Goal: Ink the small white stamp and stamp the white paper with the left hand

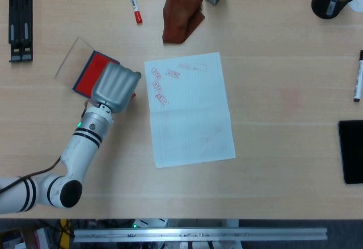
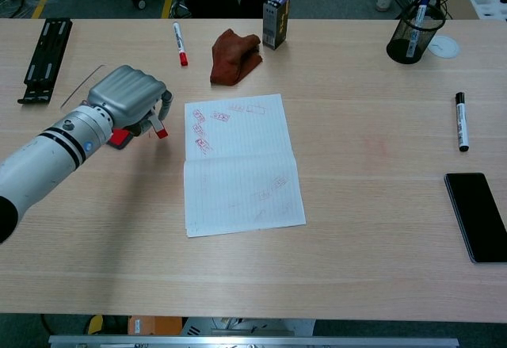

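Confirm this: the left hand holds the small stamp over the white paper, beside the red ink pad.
Not over the paper. The chest view shows the left hand holding the small stamp over bare table, left of the white paper, beside the red ink pad.
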Robot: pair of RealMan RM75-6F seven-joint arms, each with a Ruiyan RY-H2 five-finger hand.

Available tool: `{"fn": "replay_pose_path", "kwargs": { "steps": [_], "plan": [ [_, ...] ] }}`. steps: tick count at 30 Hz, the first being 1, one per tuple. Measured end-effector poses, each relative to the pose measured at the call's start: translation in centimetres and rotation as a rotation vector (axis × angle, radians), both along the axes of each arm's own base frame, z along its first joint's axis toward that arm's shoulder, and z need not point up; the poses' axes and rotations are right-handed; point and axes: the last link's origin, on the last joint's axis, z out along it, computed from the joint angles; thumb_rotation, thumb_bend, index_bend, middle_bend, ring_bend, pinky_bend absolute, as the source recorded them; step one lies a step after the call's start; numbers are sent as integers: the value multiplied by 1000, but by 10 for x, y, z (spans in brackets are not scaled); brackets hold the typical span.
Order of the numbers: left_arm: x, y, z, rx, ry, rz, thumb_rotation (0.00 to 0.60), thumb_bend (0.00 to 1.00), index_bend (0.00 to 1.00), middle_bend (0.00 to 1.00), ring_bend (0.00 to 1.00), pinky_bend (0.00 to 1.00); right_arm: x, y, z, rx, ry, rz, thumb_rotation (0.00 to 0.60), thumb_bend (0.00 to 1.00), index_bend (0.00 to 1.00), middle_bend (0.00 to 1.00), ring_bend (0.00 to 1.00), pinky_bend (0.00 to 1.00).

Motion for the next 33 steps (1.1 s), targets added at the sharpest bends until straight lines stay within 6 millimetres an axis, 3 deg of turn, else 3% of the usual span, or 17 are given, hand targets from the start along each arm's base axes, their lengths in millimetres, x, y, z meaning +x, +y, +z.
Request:
{"fn": "replay_pose_path", "kwargs": {
  "steps": [12, 20, 28, 33],
  "plan": [
    [-12, -3, -15, -14, 15, 23, 600, 354, 519, 1000, 1000, 1000, -1, 3, 2, -3, 6, -13, 600, 118, 321, 440, 359, 512],
    [-17, -5, -20, -24, 12, 45, 600, 354, 435, 1000, 1000, 1000, -1, 2, 2, -1, 7, -14, 600, 117, 322, 440, 360, 512],
    [-16, -5, -13, -17, -9, 57, 600, 354, 285, 1000, 1000, 1000, -2, 2, 4, -7, 7, -14, 600, 117, 322, 440, 360, 511],
    [-14, -3, 7, 11, -39, 69, 600, 354, 238, 999, 1000, 1000, -1, 0, 5, -10, 7, -5, 600, 117, 321, 440, 360, 512]
  ]
}}
